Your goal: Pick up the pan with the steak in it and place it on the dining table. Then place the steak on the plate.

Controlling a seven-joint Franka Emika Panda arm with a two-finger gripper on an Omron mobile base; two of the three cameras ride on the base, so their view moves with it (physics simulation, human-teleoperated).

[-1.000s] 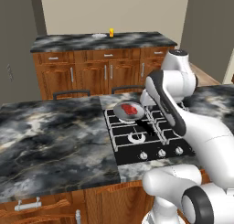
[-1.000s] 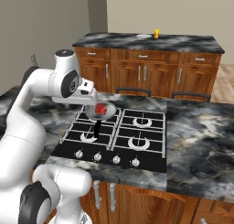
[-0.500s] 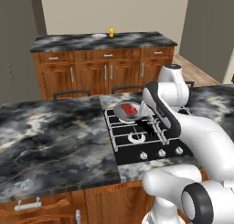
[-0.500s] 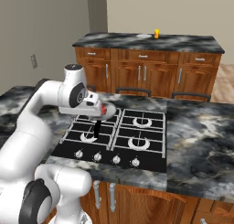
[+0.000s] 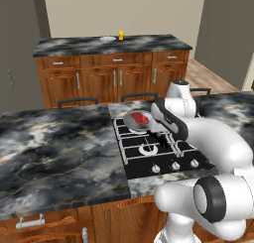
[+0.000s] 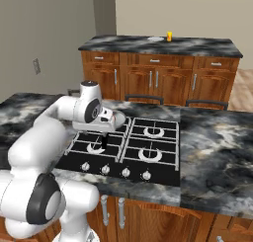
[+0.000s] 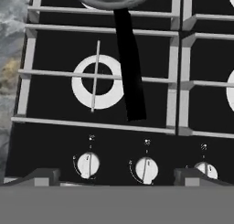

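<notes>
While you look along the hand, you can see the end effector (image 7: 117, 176) with its two dark finger tips spread wide apart and nothing between them. It hangs over the black stove (image 7: 59, 122) with grey metal grates, above the row of round white knobs (image 7: 145, 169). The small round grey metal pan (image 5: 139, 121) sits on the back left burner. Its short black handle (image 7: 130, 67) points toward the knobs and ends between the two front burners. The flat red steak (image 5: 141, 118) lies inside the pan. From the left base view you see the white arm bent low over the stove, just beside the pan. The long dark marbled dining table (image 5: 144, 43) with brown wood sides stands well apart, behind the stove worktop (image 5: 54, 152). A round white plate (image 6: 155, 39) rests on it, near a small yellow thing (image 6: 169, 36).
</notes>
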